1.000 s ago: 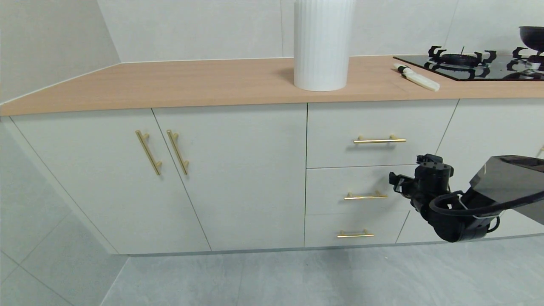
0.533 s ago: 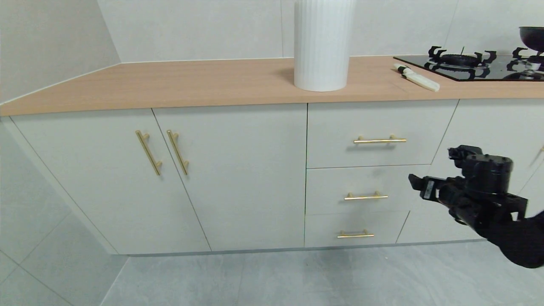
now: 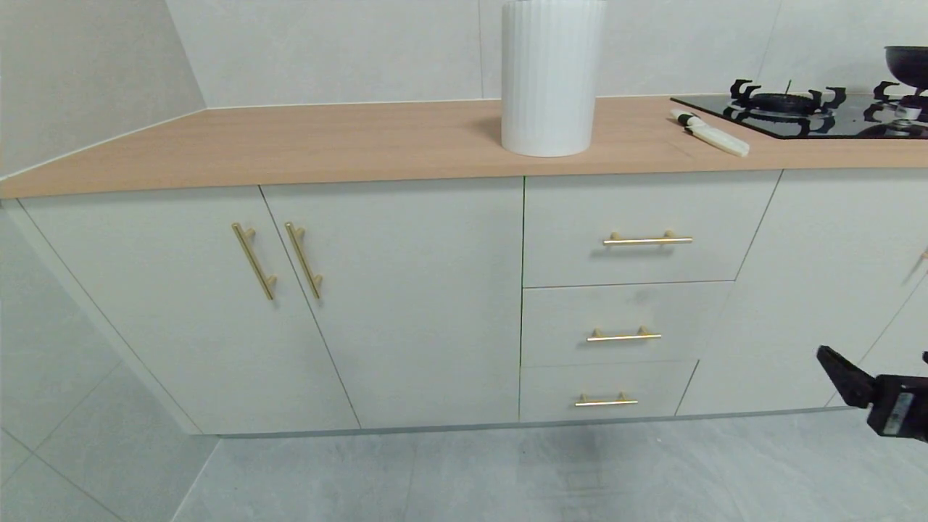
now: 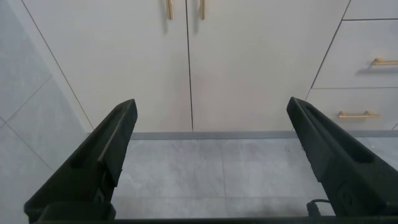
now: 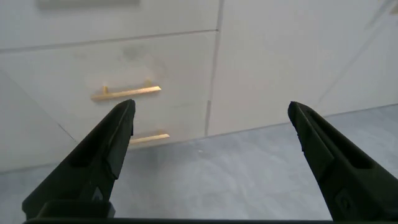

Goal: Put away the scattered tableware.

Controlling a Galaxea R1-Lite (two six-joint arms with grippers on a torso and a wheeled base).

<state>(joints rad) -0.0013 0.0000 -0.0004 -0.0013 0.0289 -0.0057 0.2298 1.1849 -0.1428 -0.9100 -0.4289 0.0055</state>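
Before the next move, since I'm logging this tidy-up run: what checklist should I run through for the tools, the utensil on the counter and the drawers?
1. Right tool open and empty: ok.
2. Left tool open and empty: ok.
3. White utensil lies free on the countertop, beside the hob: ok.
4. A drawer open to receive it: not ok; top drawer, middle drawer and bottom drawer are all shut.
5. Right tool level with the countertop: not ok; it sits low, facing the lower drawers.
6. Room inside the drawers: cannot tell.
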